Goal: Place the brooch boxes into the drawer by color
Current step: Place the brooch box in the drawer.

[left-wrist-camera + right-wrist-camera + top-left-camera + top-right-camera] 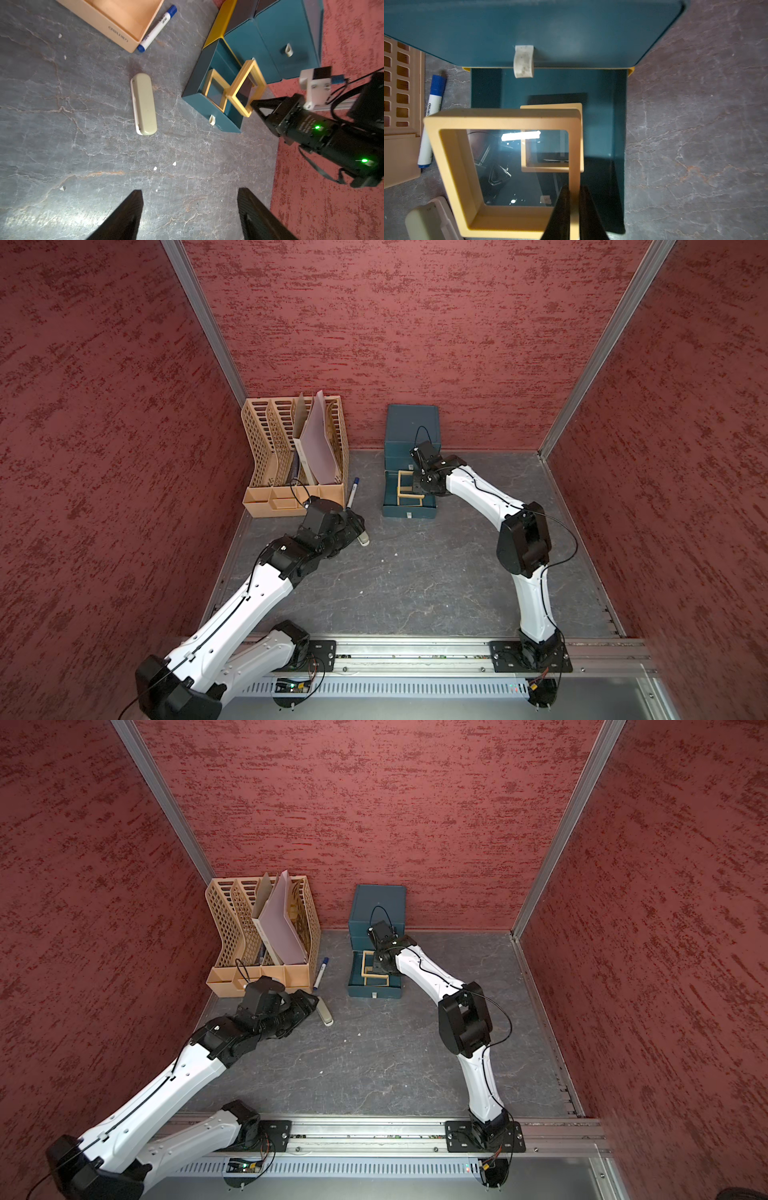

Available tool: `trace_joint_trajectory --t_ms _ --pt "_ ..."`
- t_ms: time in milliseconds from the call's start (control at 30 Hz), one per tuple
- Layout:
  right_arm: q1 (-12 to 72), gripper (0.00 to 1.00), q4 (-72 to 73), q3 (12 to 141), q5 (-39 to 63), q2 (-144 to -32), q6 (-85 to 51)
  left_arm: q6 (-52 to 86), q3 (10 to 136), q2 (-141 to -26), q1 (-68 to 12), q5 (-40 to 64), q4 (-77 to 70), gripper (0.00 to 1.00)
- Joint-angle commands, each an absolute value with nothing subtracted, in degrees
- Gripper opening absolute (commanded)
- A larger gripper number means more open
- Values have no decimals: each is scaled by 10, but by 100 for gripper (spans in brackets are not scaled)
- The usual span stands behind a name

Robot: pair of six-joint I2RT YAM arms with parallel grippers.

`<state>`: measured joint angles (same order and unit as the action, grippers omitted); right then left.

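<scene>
Fingers of the right claw [574, 193] are clenched on one side rim of a large tan brooch box [456, 166], a flat square frame with a see-through centre. This box hangs tilted over the pulled-out lowest drawer [619, 124] of a dark teal chest [412, 423]; whether its lower corner touches the drawer cannot be told. Beneath it, flat on the drawer floor, lies a second tan brooch box [550, 106], which the held one partly covers in the right wrist view. The drawer front above carries a small pale pull [523, 61]. The chest stands at the back of the grey marbled desk [415, 572], against the red wall [415, 323]. Well apart, toward the robot's left, the left claw [190, 190] is released and holds nothing, its two dark fingers spread above bare desk. Near it on the desk lies an oblong grey-green block [144, 104]. Farther back, a white marker [158, 29] with a blue cap rests just beside a beige slotted file rack [259, 435], which holds a pale folder [318, 439] leaning in one slot.
</scene>
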<state>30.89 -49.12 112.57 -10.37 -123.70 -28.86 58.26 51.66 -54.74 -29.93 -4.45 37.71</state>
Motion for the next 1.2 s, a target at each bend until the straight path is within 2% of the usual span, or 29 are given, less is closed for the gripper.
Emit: trace_joint_trajectory --t_ms 0,1167 --pt "305 0 -470 1133 -112 -1243 -282 577 518 -538 -302 -88 335 75" --pt "299 0 -507 1176 -113 -1311 -281 569 515 -520 -287 -63 348 76"
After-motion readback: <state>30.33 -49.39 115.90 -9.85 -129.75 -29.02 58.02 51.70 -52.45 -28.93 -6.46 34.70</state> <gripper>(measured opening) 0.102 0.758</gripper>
